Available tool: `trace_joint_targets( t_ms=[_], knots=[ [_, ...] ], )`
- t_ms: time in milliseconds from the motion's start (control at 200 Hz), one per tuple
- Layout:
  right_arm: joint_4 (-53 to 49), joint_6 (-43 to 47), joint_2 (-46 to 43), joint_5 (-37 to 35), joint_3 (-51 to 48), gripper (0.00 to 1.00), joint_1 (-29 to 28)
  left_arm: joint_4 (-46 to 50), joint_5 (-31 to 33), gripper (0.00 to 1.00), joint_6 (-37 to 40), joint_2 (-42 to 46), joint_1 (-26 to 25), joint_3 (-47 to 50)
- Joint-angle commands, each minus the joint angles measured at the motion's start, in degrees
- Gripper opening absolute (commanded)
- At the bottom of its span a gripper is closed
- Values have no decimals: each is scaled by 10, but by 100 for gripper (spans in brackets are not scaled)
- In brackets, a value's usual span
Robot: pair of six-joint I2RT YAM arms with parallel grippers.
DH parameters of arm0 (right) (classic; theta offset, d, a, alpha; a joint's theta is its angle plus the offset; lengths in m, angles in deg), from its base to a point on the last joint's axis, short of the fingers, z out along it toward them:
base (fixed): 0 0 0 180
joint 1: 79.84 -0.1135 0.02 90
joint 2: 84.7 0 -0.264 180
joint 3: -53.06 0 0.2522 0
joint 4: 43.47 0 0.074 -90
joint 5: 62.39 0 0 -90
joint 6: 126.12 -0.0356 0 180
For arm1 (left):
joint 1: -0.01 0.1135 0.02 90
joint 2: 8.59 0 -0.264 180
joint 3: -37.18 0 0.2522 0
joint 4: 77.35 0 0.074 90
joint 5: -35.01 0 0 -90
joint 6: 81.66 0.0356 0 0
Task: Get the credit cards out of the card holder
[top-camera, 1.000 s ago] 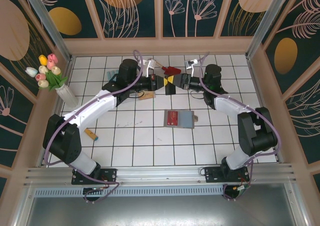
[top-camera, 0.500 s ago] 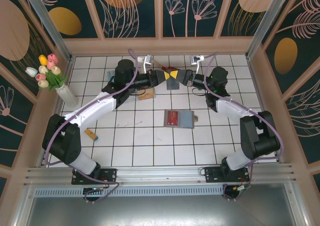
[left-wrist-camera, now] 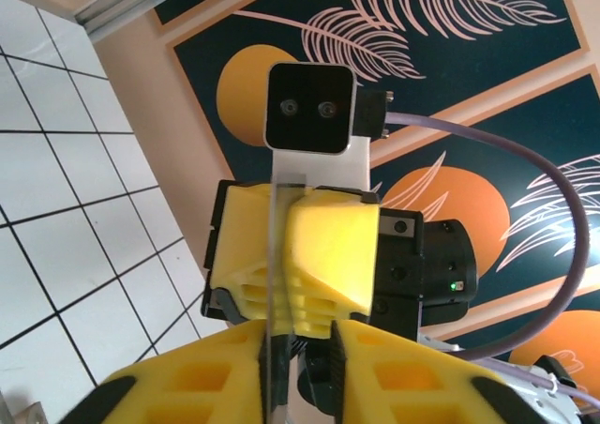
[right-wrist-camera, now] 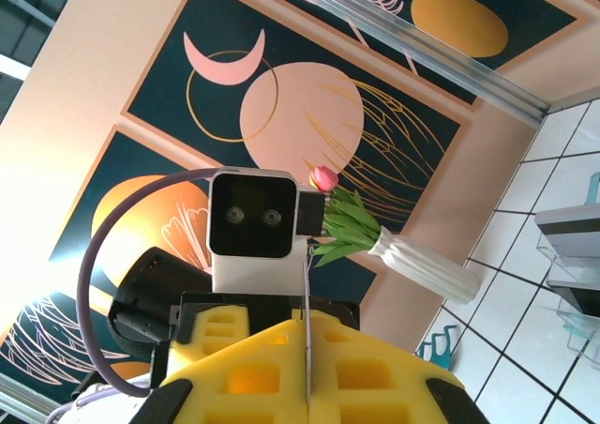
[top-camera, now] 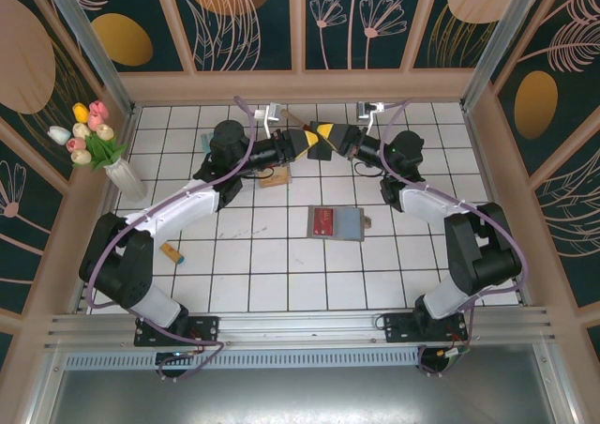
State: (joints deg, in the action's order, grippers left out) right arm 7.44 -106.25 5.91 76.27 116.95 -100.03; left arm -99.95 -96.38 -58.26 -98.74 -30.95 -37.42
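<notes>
The grey-blue card holder (top-camera: pixel 347 224) lies open on the tiled table, a red credit card (top-camera: pixel 323 221) on its left panel. Above the table's back middle, my two grippers meet tip to tip. A thin credit card (right-wrist-camera: pixel 307 283) stands edge-on between the fingers of my right gripper (right-wrist-camera: pixel 307 335), which is shut on it. In the left wrist view the same card (left-wrist-camera: pixel 272 255) rests against one finger of my left gripper (left-wrist-camera: pixel 305 349), whose jaws stand slightly apart. From above, the left gripper (top-camera: pixel 312 142) and right gripper (top-camera: pixel 330 135) touch noses. The card's colour is not readable.
A white vase of tulips (top-camera: pixel 105 152) stands at the left wall. A small orange object (top-camera: pixel 170 252) lies front left, a wooden piece (top-camera: pixel 275 178) under the left arm, and a clear tray (right-wrist-camera: pixel 572 255) sits at the back.
Both grippers have drifted toward the back wall and lifted. The right gripper closed on the card, and the left gripper's jaws have loosened from it.
</notes>
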Motion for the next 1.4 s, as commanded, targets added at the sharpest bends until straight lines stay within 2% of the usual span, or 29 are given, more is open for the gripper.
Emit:
trace_joint_targets(
  t_ms=[0, 160, 210, 250, 285, 400, 540, 661, 851, 941, 1061, 1121, 1306, 1396],
  knots=[
    [38, -17, 6, -2, 6, 4, -6, -37, 8, 16, 1, -2, -1, 1],
    [33, -17, 3, -2, 0, 6, -5, -45, 16, 0, 0, -2, -1, 2],
    [22, -15, 1, 2, -1, 10, -5, -34, 18, 0, 14, 0, -1, 0],
    [1, -6, -2, 5, 1, 19, -2, -11, 21, 0, 35, 4, -1, -5],
    [-21, 8, -7, 4, -1, 31, 1, 21, 25, 0, 63, 9, -1, -12],
    [-78, 58, -36, -14, -17, 66, 11, 171, 75, 0, 203, 32, -1, -40],
    [-206, 160, -89, -59, -33, 84, 20, 347, 159, 0, 372, 50, -1, -82],
    [-299, 219, -132, -110, -54, 99, 33, 411, 235, 0, 475, 64, -1, -89],
    [-379, 259, -178, -134, -104, 99, 69, 496, 315, 0, 640, 62, 0, -115],
    [-390, 265, -190, -129, -130, 99, 84, 517, 370, 0, 743, 71, 1, -106],
    [-415, 269, -196, -125, -144, 99, 105, 499, 400, 0, 918, 109, 2, -58],
    [-430, 274, -198, -124, -141, 99, 110, 491, 421, 0, 964, 120, 6, -42],
    [-454, 291, -209, -138, -134, 99, 112, 551, 479, 0, 1090, 97, 21, -40],
    [-464, 294, -207, -143, -131, 99, 113, 572, 448, 0, 1149, 91, 35, -22]
  ],
)
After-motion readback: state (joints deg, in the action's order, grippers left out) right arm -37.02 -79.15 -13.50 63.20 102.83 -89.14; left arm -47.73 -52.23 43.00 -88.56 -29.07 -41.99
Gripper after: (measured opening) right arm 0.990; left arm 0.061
